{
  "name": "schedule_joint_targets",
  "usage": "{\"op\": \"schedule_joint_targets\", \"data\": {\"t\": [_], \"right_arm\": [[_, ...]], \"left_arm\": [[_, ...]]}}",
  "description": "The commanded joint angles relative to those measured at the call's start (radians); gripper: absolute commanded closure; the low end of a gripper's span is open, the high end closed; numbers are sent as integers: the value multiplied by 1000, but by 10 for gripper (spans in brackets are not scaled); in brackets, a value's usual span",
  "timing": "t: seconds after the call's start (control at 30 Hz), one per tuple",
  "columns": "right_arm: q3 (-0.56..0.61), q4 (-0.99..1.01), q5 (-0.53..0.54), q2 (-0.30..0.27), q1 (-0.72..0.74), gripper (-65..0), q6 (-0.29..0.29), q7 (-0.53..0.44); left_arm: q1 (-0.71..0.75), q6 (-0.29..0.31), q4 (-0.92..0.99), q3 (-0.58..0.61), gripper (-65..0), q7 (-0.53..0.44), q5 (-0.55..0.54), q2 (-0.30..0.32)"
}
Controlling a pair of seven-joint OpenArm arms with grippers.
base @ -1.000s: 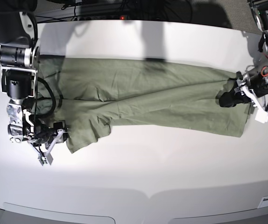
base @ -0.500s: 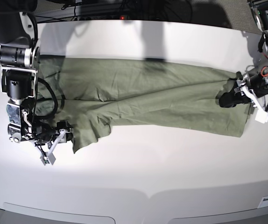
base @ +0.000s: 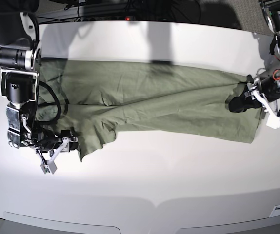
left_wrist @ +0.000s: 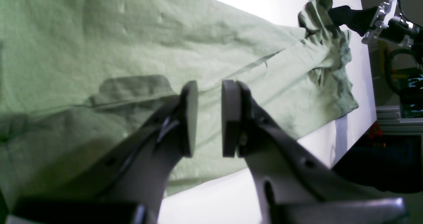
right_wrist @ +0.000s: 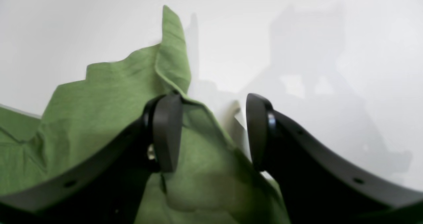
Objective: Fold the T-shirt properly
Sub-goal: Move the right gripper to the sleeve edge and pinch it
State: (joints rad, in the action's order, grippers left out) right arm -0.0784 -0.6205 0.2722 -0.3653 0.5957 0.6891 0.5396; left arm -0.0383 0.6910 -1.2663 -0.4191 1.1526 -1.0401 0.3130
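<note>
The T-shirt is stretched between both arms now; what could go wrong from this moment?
1. The right gripper stands open at a loose corner of the T-shirt; closing may catch only the thin edge, which could slip.
2. The left gripper hovers open over the fabric at the far end, holding nothing, so a pull from the right could drag the shirt and wrinkle it.

White table (base: 145, 185); green T-shirt (base: 154, 102) partly folded

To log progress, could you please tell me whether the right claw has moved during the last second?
Yes. The right claw has moved a little sideways, above the table at the shirt's end.
</note>
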Motion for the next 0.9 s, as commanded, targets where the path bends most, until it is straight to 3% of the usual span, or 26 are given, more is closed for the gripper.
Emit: {"op": "schedule_joint_targets", "data": {"t": [0.0,0.23,0.33,0.5,0.87], "right_arm": [[-11,-15,20,-14,41,-298,9,-29],[-80,-15,21,-14,90,-298,9,-34],[-93,-15,19,-14,94,-298,9,7],[-92,-14,-23,-9,69,-298,-37,33],[-92,-10,-36,-1,-2,-297,-32,80]], "left_arm": [[-14,7,-19,-5,-131,-16,-24,17],[-14,7,-19,-5,-131,-16,-27,17],[-14,7,-19,-5,-131,-16,-27,17],[-14,7,-19,-5,-131,-16,-27,17],[-14,7,-19,-5,-131,-16,-27,17]]}}
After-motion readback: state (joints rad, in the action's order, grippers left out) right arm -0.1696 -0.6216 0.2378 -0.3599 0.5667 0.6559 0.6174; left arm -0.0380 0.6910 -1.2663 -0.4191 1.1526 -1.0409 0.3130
